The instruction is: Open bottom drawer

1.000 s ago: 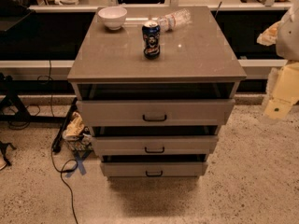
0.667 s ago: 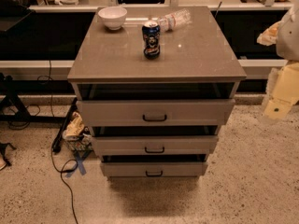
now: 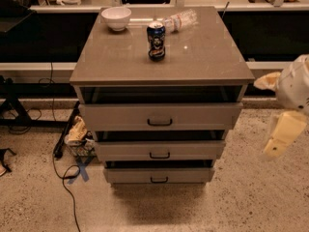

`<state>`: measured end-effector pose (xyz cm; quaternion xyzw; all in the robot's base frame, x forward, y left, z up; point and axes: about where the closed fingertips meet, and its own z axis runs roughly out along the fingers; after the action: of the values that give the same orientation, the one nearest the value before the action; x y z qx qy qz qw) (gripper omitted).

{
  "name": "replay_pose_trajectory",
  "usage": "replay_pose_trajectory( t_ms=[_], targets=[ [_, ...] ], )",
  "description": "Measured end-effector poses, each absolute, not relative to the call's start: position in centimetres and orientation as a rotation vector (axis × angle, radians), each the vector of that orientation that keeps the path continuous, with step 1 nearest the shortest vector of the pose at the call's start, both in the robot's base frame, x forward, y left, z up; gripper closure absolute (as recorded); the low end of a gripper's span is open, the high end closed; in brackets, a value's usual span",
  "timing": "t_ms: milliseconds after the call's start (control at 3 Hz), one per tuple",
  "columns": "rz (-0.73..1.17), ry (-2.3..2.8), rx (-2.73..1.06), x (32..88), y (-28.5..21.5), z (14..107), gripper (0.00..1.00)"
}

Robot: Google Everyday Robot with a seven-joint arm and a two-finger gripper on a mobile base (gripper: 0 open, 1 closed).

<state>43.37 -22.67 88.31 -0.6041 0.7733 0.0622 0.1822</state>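
Note:
The bottom drawer (image 3: 158, 175) is the lowest and narrowest of three grey-beige fronts on the cabinet (image 3: 120, 62), with a small black bar handle (image 3: 159, 180). A dark gap shows above its front, as above the middle drawer (image 3: 159, 150) and the top drawer (image 3: 160, 116). My gripper (image 3: 281, 138), cream-coloured under a white arm (image 3: 295, 83), hangs at the right edge of the view. It is to the right of the cabinet, a little higher than the cabinet top, and touches nothing.
On the cabinet top stand a white bowl (image 3: 116, 17), a drink can (image 3: 156, 41) and a lying plastic bottle (image 3: 179, 20). A crumpled bag (image 3: 77, 132), black cables (image 3: 65, 178) and a blue tape cross (image 3: 79, 170) lie on the floor at the left. A dark counter runs behind.
My arm and gripper have come lower on the right side of the cabinet. The drawers and the things on top have not moved.

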Motion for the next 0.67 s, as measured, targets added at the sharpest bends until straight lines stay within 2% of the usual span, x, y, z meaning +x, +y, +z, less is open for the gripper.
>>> replay_pose_trajectory(
  t_ms=[667],
  targets=[
    [0.588,2.093,-1.72,43.5,-20.6,70.3,0.0]
  ],
)
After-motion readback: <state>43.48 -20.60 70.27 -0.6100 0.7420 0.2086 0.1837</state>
